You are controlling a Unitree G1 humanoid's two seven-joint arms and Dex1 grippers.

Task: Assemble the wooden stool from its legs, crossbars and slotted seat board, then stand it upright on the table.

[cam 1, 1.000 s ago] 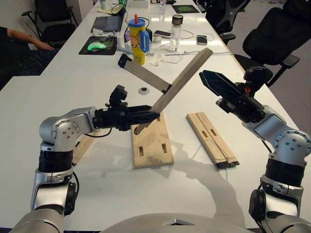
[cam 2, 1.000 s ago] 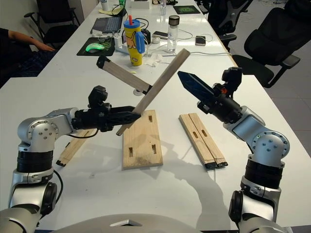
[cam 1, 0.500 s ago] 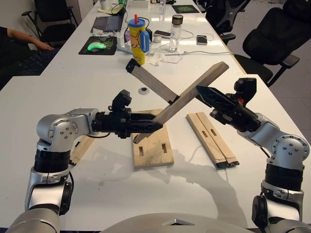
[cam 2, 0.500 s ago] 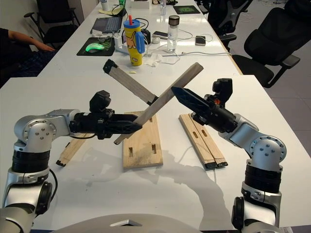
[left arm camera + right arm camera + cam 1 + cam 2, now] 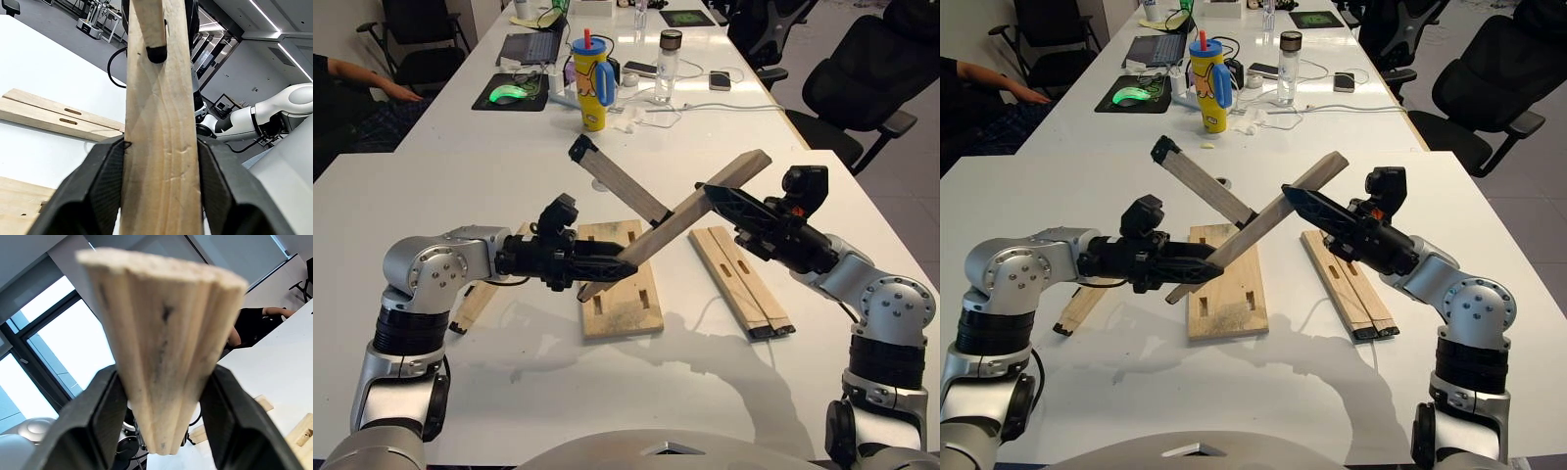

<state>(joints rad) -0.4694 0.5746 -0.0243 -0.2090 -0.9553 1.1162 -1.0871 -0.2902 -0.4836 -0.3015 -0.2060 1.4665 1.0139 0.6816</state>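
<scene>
The left gripper [image 5: 619, 264] is clamping its jaws on the lower end, and the right gripper [image 5: 715, 194] on the upper end, of the stiff, seemingly light T of a pale wooden stool leg and crossbar, which is hanging above the slotted seat board [image 5: 626, 308] at the middle of the tabletop [image 5: 509, 392], its flat faces likely offering the surest hold.

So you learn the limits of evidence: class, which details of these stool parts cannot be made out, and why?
Seat board: one band, with any slot there, is hidden behind the held leg and left gripper in the eye views.
Wooden strip: mostly covered by the left arm in the eye views; slots unclear.
Leg's joint with the crossbar: too small in the eye views, cut by the left wrist view's edge.
</scene>
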